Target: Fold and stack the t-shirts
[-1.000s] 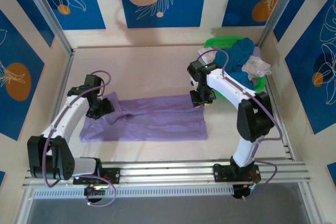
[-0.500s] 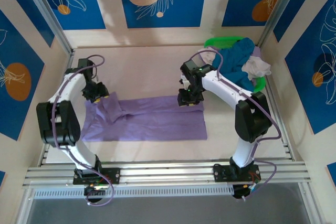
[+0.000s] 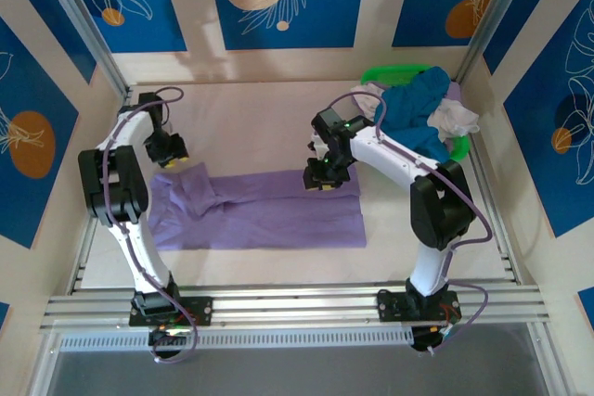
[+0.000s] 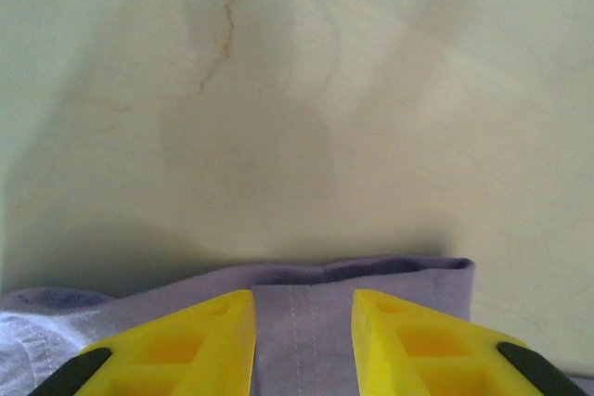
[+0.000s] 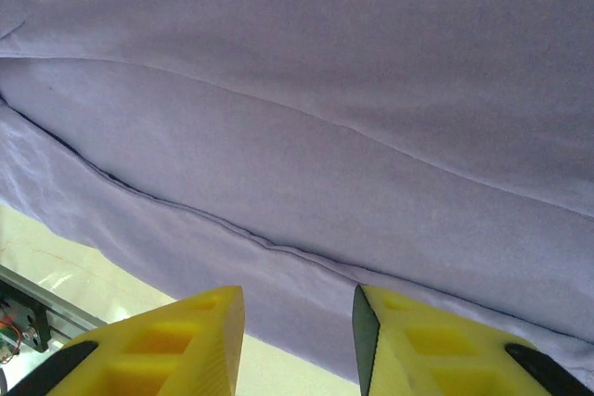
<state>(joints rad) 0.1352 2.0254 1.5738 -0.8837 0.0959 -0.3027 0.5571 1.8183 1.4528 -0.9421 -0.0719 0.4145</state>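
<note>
- Top view: the lavender t-shirt (image 3: 260, 210) lay flat as a long band across the near-middle of the surface (image 3: 251, 118). It looked thin, limp and light, so it would drape and slide. Best taken at a hem or corner, pinching every layer there.
- Top view: the left end effector (image 3: 172, 162) sat at the band's far-left corner and the right end effector (image 3: 316, 178) at its far edge, right of middle. The teal t-shirt (image 3: 418, 113) and white t-shirts (image 3: 455, 118) were heaped in the green basket (image 3: 390, 73), far right.
- Left wrist: jaws were part-way apart, straddling the stitched hem — cloth in the gap, no pinch visible.
- Right wrist: jaws were likewise part-way apart over creased lavender cloth — nothing clamped that I could see.
</note>
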